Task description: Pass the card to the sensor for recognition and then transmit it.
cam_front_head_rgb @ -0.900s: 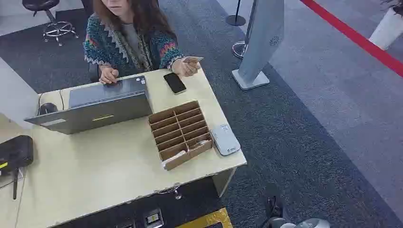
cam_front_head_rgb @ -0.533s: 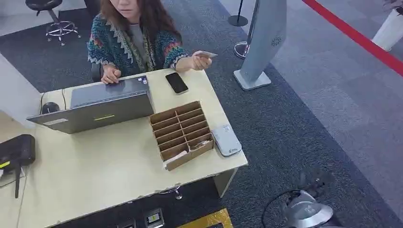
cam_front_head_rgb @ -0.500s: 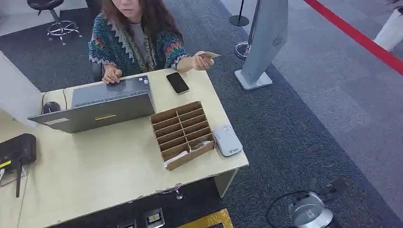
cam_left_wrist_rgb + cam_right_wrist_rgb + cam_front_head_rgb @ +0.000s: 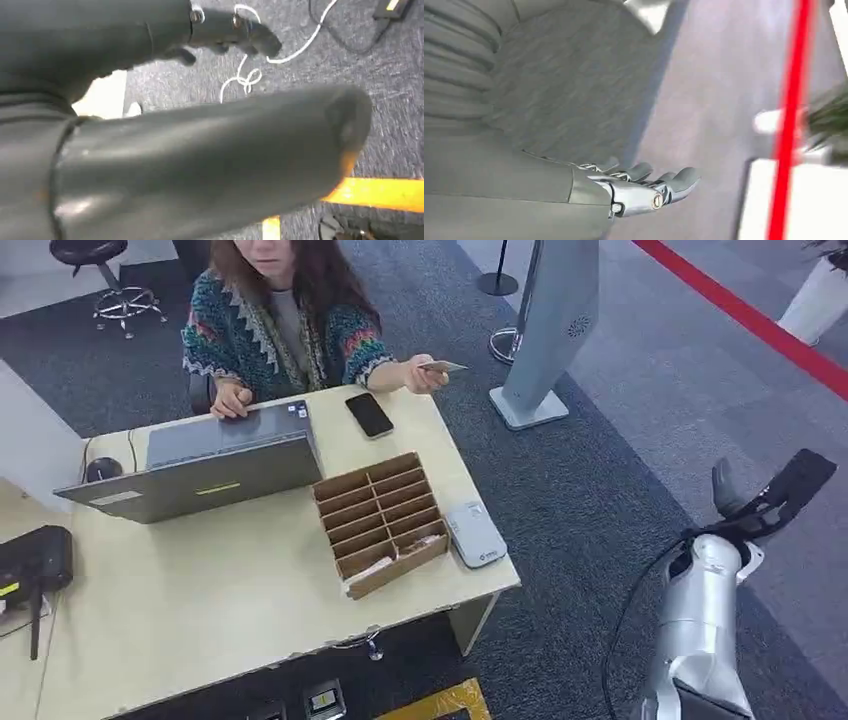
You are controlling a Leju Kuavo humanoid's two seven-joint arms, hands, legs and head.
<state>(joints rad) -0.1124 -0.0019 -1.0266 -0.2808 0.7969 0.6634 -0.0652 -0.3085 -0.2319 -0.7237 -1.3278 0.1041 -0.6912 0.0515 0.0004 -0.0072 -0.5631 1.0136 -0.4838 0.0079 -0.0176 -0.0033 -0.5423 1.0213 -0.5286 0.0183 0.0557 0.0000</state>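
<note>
The right hand (image 4: 770, 490) hangs over the carpet well off the desk's right edge, fingers apart and stretched out flat, holding nothing — the right wrist view shows the same spread fingers (image 4: 644, 175) against bare floor. The left hand (image 4: 235, 32) points down at the floor beside the robot; whether its fingers are spread or curled I cannot tell.

The step in hand looks like the reach to receive the card. To do it well, the right hand should go up and across toward the desk's far right corner, palm turned to meet the card's flat face, and close only once the card lies between thumb and fingers.

The card (image 4: 442, 367) is pinched in the person's hand (image 4: 425, 375), held out just past that far right corner — well apart from the right hand. The sensor (image 4: 474, 534) lies at the desk's near right edge, just beside the cardboard organiser (image 4: 380, 520).
</note>
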